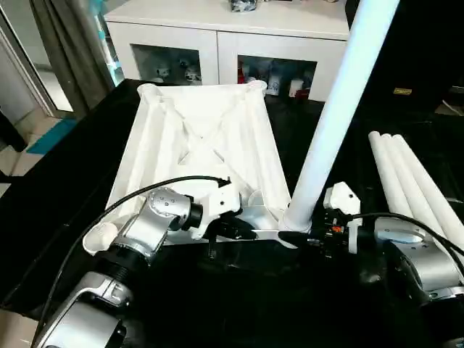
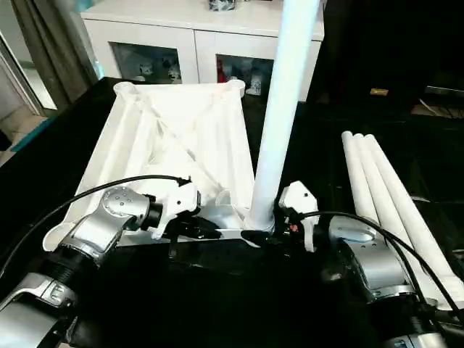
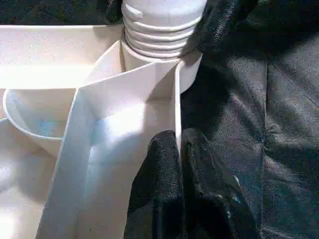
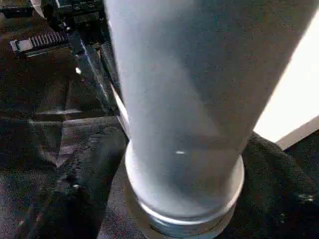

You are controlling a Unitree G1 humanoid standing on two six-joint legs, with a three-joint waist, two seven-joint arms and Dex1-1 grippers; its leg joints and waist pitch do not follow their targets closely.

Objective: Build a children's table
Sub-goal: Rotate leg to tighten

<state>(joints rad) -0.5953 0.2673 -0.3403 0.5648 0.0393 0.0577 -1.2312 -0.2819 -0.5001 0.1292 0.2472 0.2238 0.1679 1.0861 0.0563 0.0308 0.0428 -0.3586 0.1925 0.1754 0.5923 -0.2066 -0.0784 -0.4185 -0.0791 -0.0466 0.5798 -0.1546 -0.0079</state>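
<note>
While pinched by left gripper (image 1: 230, 230), tabletop (image 1: 203, 145), leg (image 1: 341, 109) upright

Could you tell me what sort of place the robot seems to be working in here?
Probably a home-like room or demo space: a white cabinet with glass doors holding small items, a curtain beside it, and a black-covered table used as a workbench.
</note>
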